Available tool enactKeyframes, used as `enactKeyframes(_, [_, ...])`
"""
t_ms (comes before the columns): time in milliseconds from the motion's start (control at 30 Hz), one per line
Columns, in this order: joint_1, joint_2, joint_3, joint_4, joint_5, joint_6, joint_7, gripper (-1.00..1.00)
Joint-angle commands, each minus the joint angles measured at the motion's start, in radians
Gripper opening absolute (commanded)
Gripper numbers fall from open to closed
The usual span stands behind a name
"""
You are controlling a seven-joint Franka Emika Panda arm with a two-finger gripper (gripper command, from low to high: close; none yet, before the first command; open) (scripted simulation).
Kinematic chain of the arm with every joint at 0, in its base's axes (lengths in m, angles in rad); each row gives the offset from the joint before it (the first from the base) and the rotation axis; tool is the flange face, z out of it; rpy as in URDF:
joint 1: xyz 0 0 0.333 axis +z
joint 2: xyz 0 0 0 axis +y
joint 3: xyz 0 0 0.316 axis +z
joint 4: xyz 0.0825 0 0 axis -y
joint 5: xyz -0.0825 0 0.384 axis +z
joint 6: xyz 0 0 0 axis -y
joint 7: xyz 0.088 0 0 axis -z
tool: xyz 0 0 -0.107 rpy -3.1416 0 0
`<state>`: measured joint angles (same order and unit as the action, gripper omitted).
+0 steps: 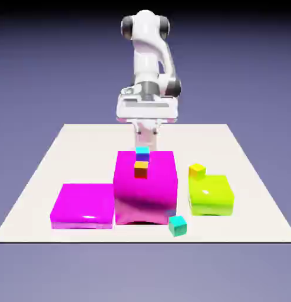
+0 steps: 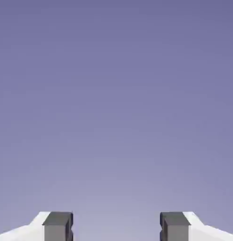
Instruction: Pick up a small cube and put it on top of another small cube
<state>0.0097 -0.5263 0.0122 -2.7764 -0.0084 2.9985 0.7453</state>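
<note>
**Op:** I read the white two-finger gripper (image 2: 116, 228) as spread, nothing between the grey fingertips (image 2: 57, 226); the hand view shows only blue-violet backdrop. In the exterior view it hangs behind the tall glossy magenta block (image 1: 145, 186).

**Obs:** Where is the pick target?

**Op:** The tiny teal-green glossy cube (image 1: 178, 225) sits on the white table (image 1: 248, 177), at the tall block's near corner toward the exterior view's right. It is well apart from the gripper, with the whole block between them.

**Obs:** And the place target?

**Op:** The tiny bright yellow cube (image 1: 197, 170) is on the large lime-yellow block (image 1: 211, 194), at its far corner. My judgement: the hand must travel over the magenta block toward the camera and slightly to the exterior view's right, then descend. A cube has no long axis, so square the fingers to its faces.
</note>
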Motion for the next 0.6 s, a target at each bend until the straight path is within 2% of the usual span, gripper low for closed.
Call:
enactKeyframes(0, [-0.002, 0.036, 0.01, 0.028, -0.007, -0.032, 0.004, 0.0])
enactKeyframes(567, [-0.034, 0.652, 0.182, 0.501, -0.125, -0.574, 0.063, 0.0])
